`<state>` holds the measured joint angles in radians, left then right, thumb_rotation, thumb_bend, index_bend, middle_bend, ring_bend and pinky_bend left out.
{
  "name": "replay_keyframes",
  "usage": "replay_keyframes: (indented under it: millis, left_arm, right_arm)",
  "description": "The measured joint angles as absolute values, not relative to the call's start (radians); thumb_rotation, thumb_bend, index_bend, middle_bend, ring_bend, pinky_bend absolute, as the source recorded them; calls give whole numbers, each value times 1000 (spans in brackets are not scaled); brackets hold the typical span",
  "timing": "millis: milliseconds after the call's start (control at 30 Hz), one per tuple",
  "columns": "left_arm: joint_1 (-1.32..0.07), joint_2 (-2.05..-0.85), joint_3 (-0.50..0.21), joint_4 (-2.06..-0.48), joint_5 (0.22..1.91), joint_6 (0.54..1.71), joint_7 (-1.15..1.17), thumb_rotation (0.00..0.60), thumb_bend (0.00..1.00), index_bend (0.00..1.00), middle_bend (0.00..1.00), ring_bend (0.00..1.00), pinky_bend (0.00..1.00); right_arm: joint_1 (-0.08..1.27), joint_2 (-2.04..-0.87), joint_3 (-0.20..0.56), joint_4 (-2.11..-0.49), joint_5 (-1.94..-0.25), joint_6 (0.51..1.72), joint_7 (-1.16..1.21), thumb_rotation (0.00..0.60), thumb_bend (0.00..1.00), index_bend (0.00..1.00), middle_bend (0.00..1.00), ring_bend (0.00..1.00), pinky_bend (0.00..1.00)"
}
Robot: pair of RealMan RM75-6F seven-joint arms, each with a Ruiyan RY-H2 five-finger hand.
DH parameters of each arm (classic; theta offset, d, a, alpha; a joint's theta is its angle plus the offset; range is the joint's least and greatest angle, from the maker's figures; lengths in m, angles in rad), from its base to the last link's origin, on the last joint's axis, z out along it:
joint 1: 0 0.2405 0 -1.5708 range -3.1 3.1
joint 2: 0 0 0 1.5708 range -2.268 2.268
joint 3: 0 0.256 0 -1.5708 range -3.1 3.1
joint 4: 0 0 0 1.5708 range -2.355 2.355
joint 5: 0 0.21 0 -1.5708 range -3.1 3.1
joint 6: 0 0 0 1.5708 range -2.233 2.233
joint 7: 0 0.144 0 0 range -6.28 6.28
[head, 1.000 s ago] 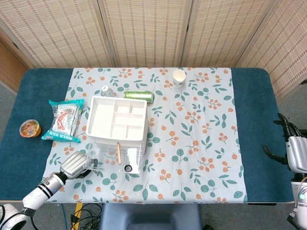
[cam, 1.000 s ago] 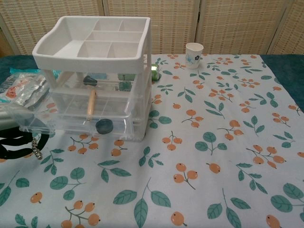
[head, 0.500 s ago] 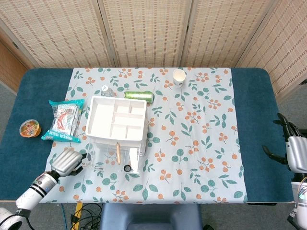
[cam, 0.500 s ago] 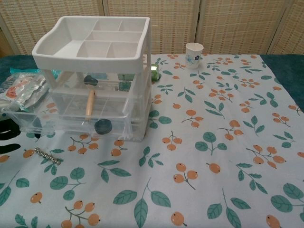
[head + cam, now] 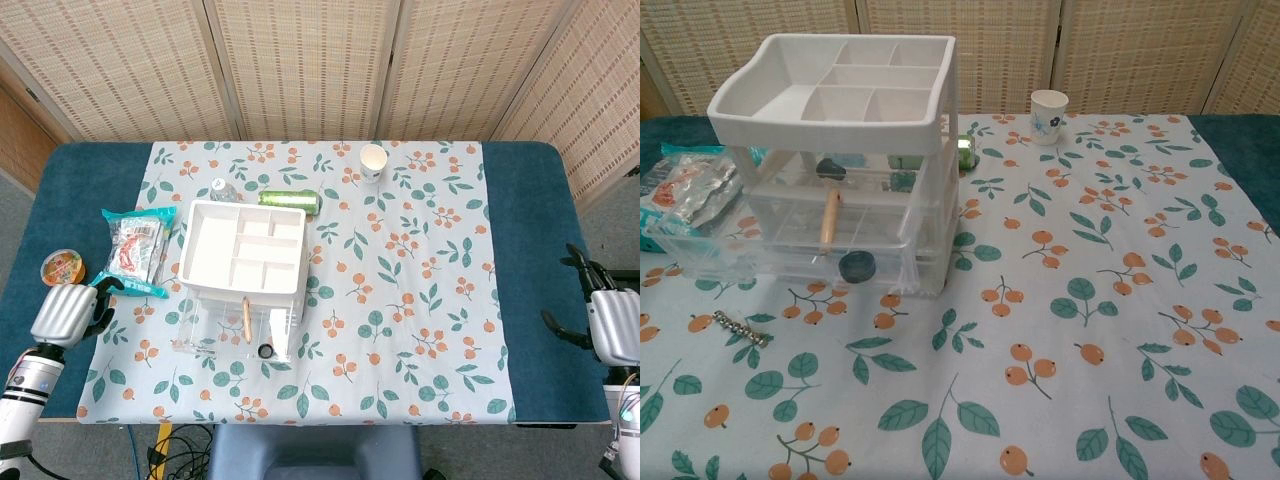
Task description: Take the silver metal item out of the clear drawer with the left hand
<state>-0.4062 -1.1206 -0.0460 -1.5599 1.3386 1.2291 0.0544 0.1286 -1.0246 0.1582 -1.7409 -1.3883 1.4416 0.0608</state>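
Note:
The silver metal item (image 5: 742, 327), a short beaded chain, lies on the floral cloth in front of the drawer unit's left corner in the chest view. The clear drawer (image 5: 790, 250) (image 5: 215, 325) stands pulled out from the white-topped organizer (image 5: 243, 250); a wooden stick (image 5: 830, 218) and a dark round piece (image 5: 856, 265) show through it. My left hand (image 5: 68, 312) hovers over the blue cloth at the table's left edge, well away from the chain, holding nothing. At the far right edge my right hand (image 5: 610, 325) is empty with its fingers apart. Neither hand shows in the chest view.
A teal snack bag (image 5: 135, 250) and an orange-lidded cup (image 5: 62, 268) lie left of the organizer. Behind it sit a green can (image 5: 290, 200) and a small bottle (image 5: 218, 187). A paper cup (image 5: 373, 160) stands at the back.
My left hand let go of the silver chain onto the cloth in front of the drawer, then drew away to the left edge of the table. The right hand barely shifted.

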Motion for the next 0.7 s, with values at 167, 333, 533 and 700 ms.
replay_keyframes:
  millis: [167, 333, 533, 700]
  left_arm:
    - [-361, -1118, -61, -1617, 1320, 1308, 101, 600, 376, 334, 630, 543, 711]
    - [-315, -1124, -59, -1681, 1324, 1377, 167, 600, 370, 328, 592, 504, 638]
    - [-273, -1136, -40, -1729, 1351, 1432, 239, 600, 368, 327, 591, 503, 634]
    - [-229, -1154, -28, -1771, 1372, 1481, 266, 600, 366, 326, 591, 503, 626]
  right_arm:
    - [127, -1033, 130, -1723, -1417, 1426, 67, 600, 288, 0, 186, 180, 334]
    - [116, -1052, 113, -1707, -1424, 1429, 82, 600, 289, 0, 186, 179, 333]
    - [105, -1064, 98, -1697, -1421, 1425, 101, 600, 290, 0, 186, 179, 333]
    - [98, -1074, 87, -1691, -1422, 1418, 114, 600, 291, 0, 186, 179, 333]
